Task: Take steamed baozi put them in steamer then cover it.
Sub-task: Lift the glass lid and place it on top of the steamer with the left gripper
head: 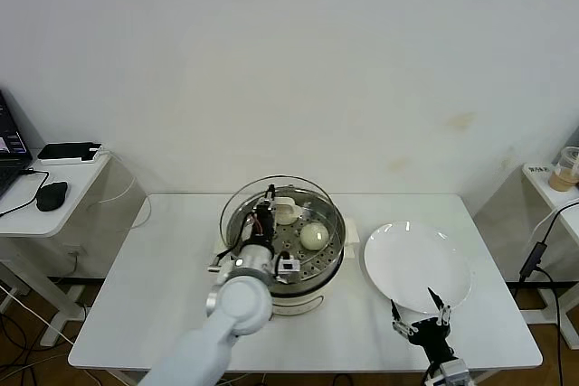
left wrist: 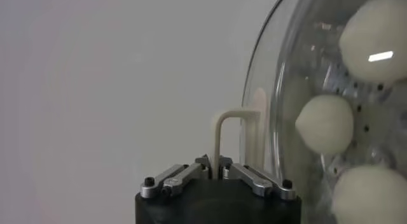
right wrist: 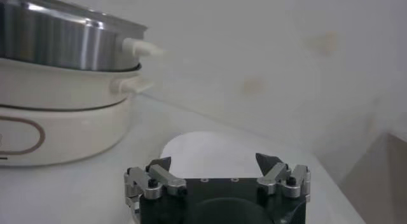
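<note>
The white surface [head: 163, 296] fills the lower half of the frame, and everything that matters sits toward its middle and right. At the centre stands the steamer [head: 303, 288], a shiny steel pot on a cream base. To its right, in the lower right of the frame, lies a flat white plate [head: 416, 264], now bare of buns, which suggests the loading is finished.

Over the pot hangs the lid [head: 321, 201], a clear glass disc with a metal rim. It seems tilted, its far edge raised higher in the frame than the near one, so I judge it is not yet seated on the rim. The left tool [left wrist: 214, 173] is clamped tight on the lid's cream handle [left wrist: 238, 139], holding it by the one part made for carrying, with the arm reaching in from the lower left of the frame.

Through the glass the buns [left wrist: 324, 125] show as pale rounds resting on the perforated tray inside the pot; the left wrist view shows three, and I cannot tell whether a fourth is hidden.

The right tool [head: 421, 318] waits low at the bottom right, just beside the plate's near edge, its jaws spread wide and holding nothing, well clear of the lid's path.
</note>
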Robot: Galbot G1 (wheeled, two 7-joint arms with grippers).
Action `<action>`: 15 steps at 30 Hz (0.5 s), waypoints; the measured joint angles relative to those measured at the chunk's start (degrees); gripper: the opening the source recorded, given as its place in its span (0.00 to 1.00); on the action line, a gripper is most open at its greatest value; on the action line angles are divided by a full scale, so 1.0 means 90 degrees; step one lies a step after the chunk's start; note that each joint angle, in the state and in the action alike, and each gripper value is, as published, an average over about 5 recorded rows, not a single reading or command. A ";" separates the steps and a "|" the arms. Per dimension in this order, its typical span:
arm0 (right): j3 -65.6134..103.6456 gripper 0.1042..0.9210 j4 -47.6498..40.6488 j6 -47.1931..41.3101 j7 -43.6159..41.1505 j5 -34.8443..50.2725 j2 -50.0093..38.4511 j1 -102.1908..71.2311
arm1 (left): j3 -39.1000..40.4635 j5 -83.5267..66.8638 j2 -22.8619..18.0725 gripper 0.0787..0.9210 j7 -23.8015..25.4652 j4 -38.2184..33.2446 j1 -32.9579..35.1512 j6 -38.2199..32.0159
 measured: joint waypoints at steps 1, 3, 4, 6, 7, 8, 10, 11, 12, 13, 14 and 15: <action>-0.0018 0.88 -0.0015 -0.0004 -0.0001 -0.0028 0.0004 0.0008 | 0.0018 0.0090 -0.0067 0.08 0.0040 0.0017 0.0001 0.0006; -0.0049 0.88 -0.0039 -0.0006 -0.0002 -0.0078 0.0013 0.0019 | 0.0048 0.0259 -0.0174 0.08 0.0119 0.0039 0.0008 0.0013; -0.0061 0.88 -0.0049 -0.0006 -0.0003 -0.0100 0.0019 0.0023 | 0.0059 0.0332 -0.0212 0.08 0.0155 0.0045 0.0014 0.0015; -0.0079 0.88 -0.0066 -0.0006 -0.0005 -0.0139 0.0028 0.0026 | 0.0071 0.0458 -0.0270 0.08 0.0223 0.0056 0.0034 0.0019; -0.0085 0.88 -0.0074 -0.0006 -0.0006 -0.0158 0.0031 0.0026 | 0.0075 0.0512 -0.0290 0.08 0.0254 0.0060 0.0046 0.0022; -0.0090 0.88 -0.0079 -0.0006 -0.0007 -0.0174 0.0034 0.0025 | 0.0079 0.0560 -0.0308 0.08 0.0284 0.0063 0.0059 0.0024; -0.0097 0.88 -0.0087 -0.0005 -0.0009 -0.0201 0.0037 0.0021 | 0.0088 0.0641 -0.0338 0.08 0.0342 0.0066 0.0085 0.0029; -0.0101 0.88 -0.0090 -0.0004 -0.0009 -0.0212 0.0039 0.0020 | 0.0095 0.0677 -0.0352 0.08 0.0368 0.0066 0.0097 0.0030; -0.0105 0.88 -0.0093 -0.0004 -0.0010 -0.0222 0.0041 0.0020 | 0.0101 0.0710 -0.0365 0.08 0.0391 0.0068 0.0110 0.0031; -0.0111 0.88 -0.0095 -0.0004 -0.0010 -0.0232 0.0045 0.0020 | 0.0107 0.0743 -0.0380 0.08 0.0411 0.0072 0.0124 0.0030; -0.0118 0.88 -0.0097 -0.0003 -0.0010 -0.0243 0.0049 0.0022 | 0.0114 0.0776 -0.0395 0.08 0.0427 0.0077 0.0139 0.0028; -0.0126 0.88 -0.0098 -0.0004 -0.0011 -0.0254 0.0055 0.0023 | 0.0120 0.0809 -0.0412 0.08 0.0440 0.0083 0.0153 0.0024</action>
